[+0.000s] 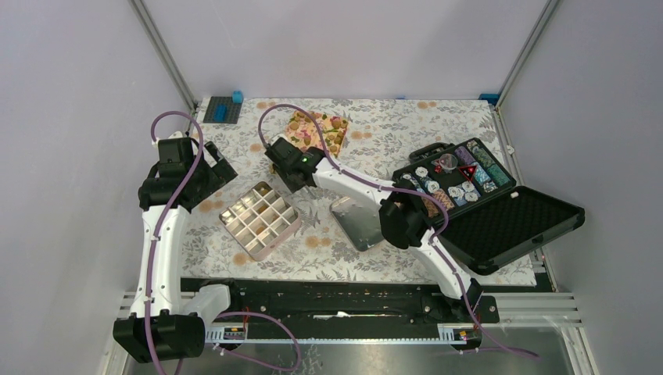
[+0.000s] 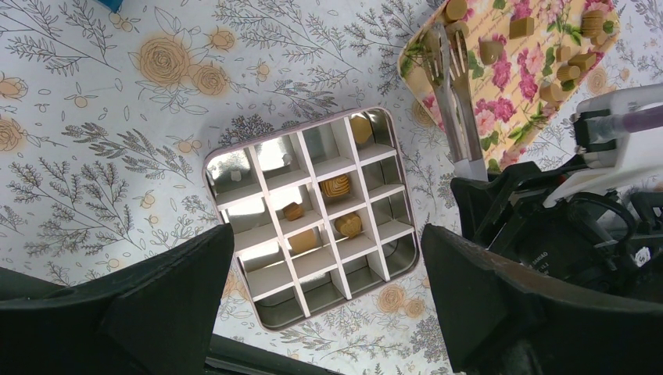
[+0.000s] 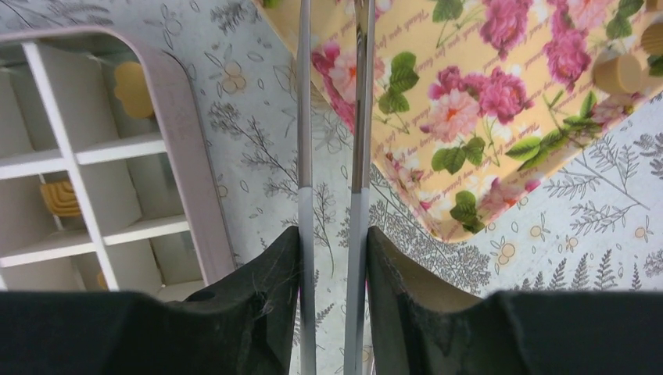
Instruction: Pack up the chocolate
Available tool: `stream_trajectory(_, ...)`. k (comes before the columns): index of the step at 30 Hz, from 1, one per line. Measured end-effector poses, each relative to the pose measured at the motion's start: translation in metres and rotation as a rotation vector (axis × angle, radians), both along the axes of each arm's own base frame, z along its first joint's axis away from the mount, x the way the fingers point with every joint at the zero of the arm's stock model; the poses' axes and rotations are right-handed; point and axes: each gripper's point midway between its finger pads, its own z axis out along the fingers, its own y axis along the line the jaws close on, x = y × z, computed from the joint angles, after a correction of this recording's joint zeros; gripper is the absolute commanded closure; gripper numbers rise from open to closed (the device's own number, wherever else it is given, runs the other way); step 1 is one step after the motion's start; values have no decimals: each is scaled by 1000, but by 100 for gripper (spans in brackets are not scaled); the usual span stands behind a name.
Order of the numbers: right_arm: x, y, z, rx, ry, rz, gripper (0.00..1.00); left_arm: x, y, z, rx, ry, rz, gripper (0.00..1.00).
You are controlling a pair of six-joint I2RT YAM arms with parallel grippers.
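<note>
Right gripper point(image 3: 332, 242) clamped narrow on metal tongs point(image 3: 360, 117); tong arms nearly parallel with a slim gap, reaching out over the near-left corner of the flowered tray point(image 2: 516, 86); can't tell if the tips hold anything. Left gripper point(image 2: 324, 305) spread wide, empty, hanging beside the divided tin point(image 2: 207, 168). Chocolate point(image 2: 521, 27): most pieces loose on the tray at far centre; a few already in separate cells of the tin, just near-left of the tray. Black case point(image 1: 485, 211) open at right.
</note>
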Motion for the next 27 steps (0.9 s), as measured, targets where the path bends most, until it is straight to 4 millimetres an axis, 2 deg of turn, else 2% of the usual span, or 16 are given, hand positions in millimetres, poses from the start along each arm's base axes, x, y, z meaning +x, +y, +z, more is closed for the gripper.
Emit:
stream_trajectory(5, -7, -14, -11, -38, 13, -8, 60, 0, 0, 0, 0, 0, 0, 1)
stream_trajectory(9, -16, -29, -8, -51, 14, -14, 60, 0, 0, 0, 0, 0, 0, 1)
stream_trajectory(17, -31, -55, 15, -36, -4, -32, 60, 0, 0, 0, 0, 0, 0, 1)
stream_trajectory(27, -45, -67, 60, 66, -31, -39, 61, 0, 0, 0, -1, 0, -1, 1)
